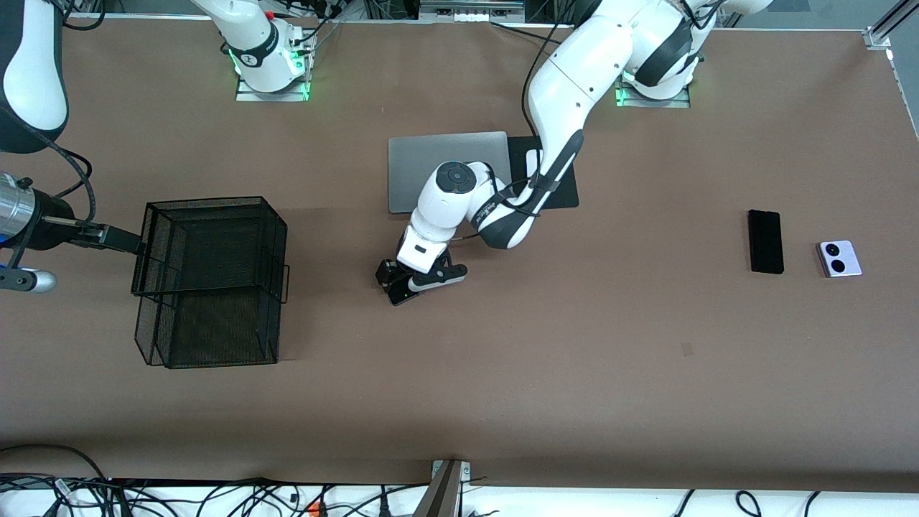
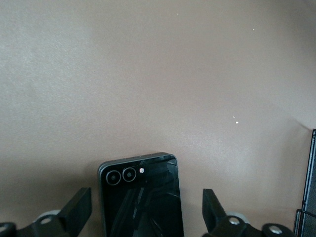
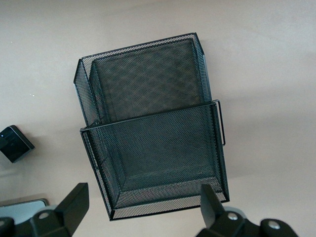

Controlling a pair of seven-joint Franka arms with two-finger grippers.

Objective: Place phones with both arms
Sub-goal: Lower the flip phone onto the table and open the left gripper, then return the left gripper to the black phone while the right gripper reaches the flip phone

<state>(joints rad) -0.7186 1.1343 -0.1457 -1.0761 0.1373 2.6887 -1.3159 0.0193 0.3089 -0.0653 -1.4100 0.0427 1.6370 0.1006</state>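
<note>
The small squarish black phone (image 2: pixel 140 197) lies flat on the table's middle, lenses up; it also shows in the right wrist view (image 3: pixel 15 143). My left gripper (image 1: pixel 403 286) is low over it, open, with a finger (image 2: pixel 79 210) apart from the phone on each side. The long slim black slab (image 1: pixel 765 241) and the lavender-white phone (image 1: pixel 838 258) lie side by side toward the left arm's end. My right gripper (image 1: pixel 118 239) is open and empty above the black mesh basket (image 1: pixel 208 202), which fills the right wrist view (image 3: pixel 148 49).
A grey closed laptop (image 1: pixel 445 161) and a black pad (image 1: pixel 563 190) lie near the robots' bases, partly under the left arm. The mesh basket has two compartments. Brown table shows between the basket and the black phone.
</note>
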